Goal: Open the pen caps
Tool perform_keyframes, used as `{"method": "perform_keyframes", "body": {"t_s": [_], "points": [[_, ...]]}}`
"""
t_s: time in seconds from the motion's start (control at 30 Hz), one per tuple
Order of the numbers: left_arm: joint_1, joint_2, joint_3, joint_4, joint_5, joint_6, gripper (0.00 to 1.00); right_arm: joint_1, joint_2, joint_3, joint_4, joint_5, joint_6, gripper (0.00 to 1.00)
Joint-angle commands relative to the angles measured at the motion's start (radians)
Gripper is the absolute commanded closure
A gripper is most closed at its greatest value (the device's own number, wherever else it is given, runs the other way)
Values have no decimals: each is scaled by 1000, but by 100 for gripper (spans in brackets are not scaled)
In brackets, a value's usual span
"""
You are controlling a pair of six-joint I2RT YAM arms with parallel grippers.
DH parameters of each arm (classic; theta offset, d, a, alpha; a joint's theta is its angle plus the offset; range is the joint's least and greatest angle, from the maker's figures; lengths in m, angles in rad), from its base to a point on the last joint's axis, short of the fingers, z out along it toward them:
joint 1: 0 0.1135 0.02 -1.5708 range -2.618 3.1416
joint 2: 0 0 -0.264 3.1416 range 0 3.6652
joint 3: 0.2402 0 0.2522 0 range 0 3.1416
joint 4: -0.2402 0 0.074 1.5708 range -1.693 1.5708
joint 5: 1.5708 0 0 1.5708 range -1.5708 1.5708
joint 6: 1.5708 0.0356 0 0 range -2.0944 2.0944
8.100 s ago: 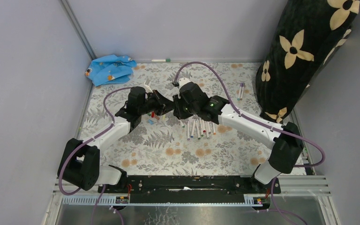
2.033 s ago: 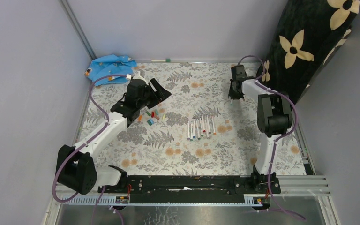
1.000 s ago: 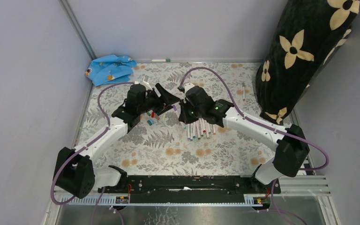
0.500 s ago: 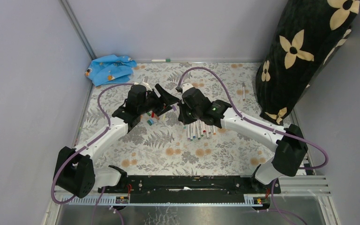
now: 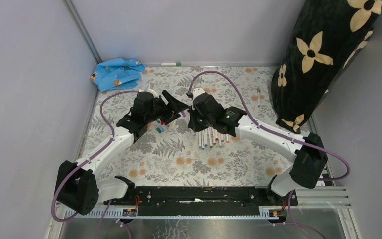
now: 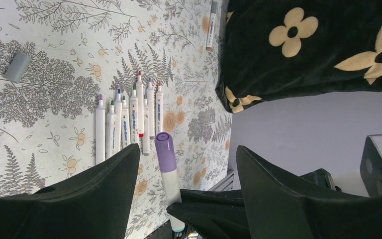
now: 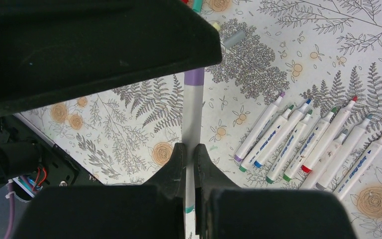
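Arms meet mid-table (image 5: 179,162): one holds a capped pen, the other gapes round its cap.
L arm reaches fwd & inward, wrist rolled sideways; left gripper (image 6: 188,149) spread wide, fingers either side of the purple cap (image 6: 163,152), not touching it. R arm elbows out at the right edge, forearm running left; right gripper (image 7: 190,149) clenched on the white barrel of the pen (image 7: 194,112), cap end toward the L arm. Row of uncapped pens (image 5: 213,137) lies just near of the R wrist; loose caps (image 5: 159,124) by the L wrist.
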Motion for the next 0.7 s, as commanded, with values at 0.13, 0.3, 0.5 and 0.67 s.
{"method": "perform_keyframes", "body": {"t_s": [0.13,0.3,0.5,0.67], "points": [[-5,17,-16,28,-13,-27,23,14,-53,19,53,-17,8,100],[-4,31,-14,36,-15,-34,25,26,-44,30,57,-23,9,100],[-5,52,-13,40,-11,-46,39,39,-35,31,58,-21,9,100],[-5,63,-19,41,-7,-52,53,39,-32,32,61,-16,7,100]]}}
